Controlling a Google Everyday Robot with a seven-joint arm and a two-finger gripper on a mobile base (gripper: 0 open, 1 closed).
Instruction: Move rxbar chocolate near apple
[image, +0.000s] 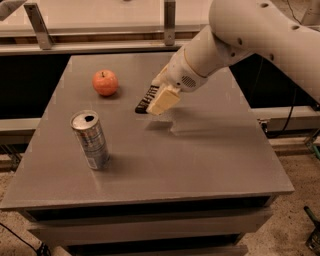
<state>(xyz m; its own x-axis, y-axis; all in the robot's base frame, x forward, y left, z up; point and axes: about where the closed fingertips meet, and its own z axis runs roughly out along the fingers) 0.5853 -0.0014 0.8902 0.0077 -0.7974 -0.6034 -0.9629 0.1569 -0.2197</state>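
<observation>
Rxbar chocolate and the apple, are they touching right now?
Apart. The camera view shows bare table between the apple and the rxbar chocolate, which the gripper holds above mid-table, right of the apple.

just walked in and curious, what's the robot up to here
The gripper is shut on the rxbar chocolate, holding it in the air over the middle of the table. The apple sits at the far left, a gap away, so the bar is not yet set down near it. A silver can stands upright at the front left.
</observation>
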